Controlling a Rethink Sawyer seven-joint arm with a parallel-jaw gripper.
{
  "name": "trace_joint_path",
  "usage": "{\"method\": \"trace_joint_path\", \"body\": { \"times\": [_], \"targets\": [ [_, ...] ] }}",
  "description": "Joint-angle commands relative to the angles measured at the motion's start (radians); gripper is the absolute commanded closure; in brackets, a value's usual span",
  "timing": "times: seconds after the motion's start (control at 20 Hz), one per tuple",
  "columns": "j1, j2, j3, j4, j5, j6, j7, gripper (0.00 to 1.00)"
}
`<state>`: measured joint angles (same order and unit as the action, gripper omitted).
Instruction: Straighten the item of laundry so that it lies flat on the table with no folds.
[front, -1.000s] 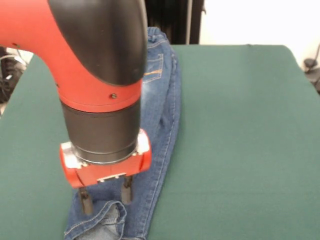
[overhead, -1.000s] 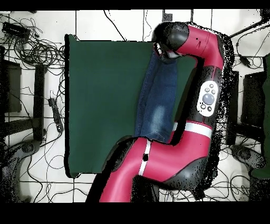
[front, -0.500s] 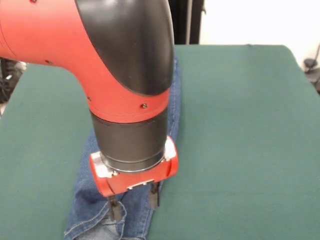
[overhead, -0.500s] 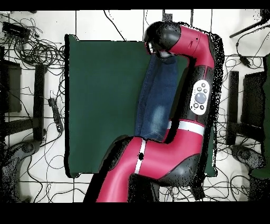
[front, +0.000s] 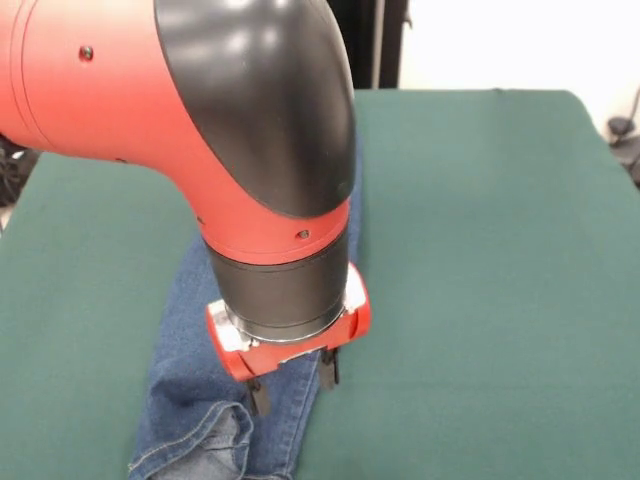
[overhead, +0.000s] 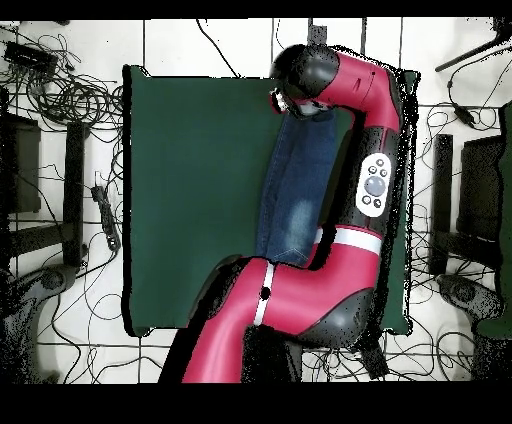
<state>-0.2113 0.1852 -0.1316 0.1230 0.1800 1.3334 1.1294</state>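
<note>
Hand (front: 293, 382) spread above jeans (front: 190, 400); cuff folded

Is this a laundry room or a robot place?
It looks most like a robot lab. A big red and black robot arm reaches over a green table where small jeans lie, and lots of tangled cables cover the tiled floor around it.

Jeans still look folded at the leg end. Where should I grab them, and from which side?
Probably the turned-over cuff flap of the jeans, close to the gripper. Come straight down with open jaws: the flap stands raised above the table, while the remaining denim lies flat.
</note>
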Motion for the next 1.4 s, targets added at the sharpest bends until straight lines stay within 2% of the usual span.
{"method": "trace_joint_path", "body": {
  "times": [0.05, 0.15, 0.65, 0.95, 1.25, 1.4],
  "targets": [
    [0.016, 0.03, -0.024, 0.016, 0.017, 0.145, 0.009, 0.0],
    [0.013, 0.036, -0.042, 0.002, 0.013, 0.142, 0.007, 0.0],
    [-0.001, 0.03, -0.081, -0.02, -0.022, -0.052, -0.049, 0.0],
    [-0.02, 0.035, -0.095, -0.024, -0.028, -0.062, -0.046, 0.0],
    [-0.031, 0.076, -0.122, -0.032, -0.029, -0.076, -0.038, 0.0],
    [-0.03, 0.1, -0.143, -0.042, -0.007, -0.033, -0.019, 0.0]
  ]
}}
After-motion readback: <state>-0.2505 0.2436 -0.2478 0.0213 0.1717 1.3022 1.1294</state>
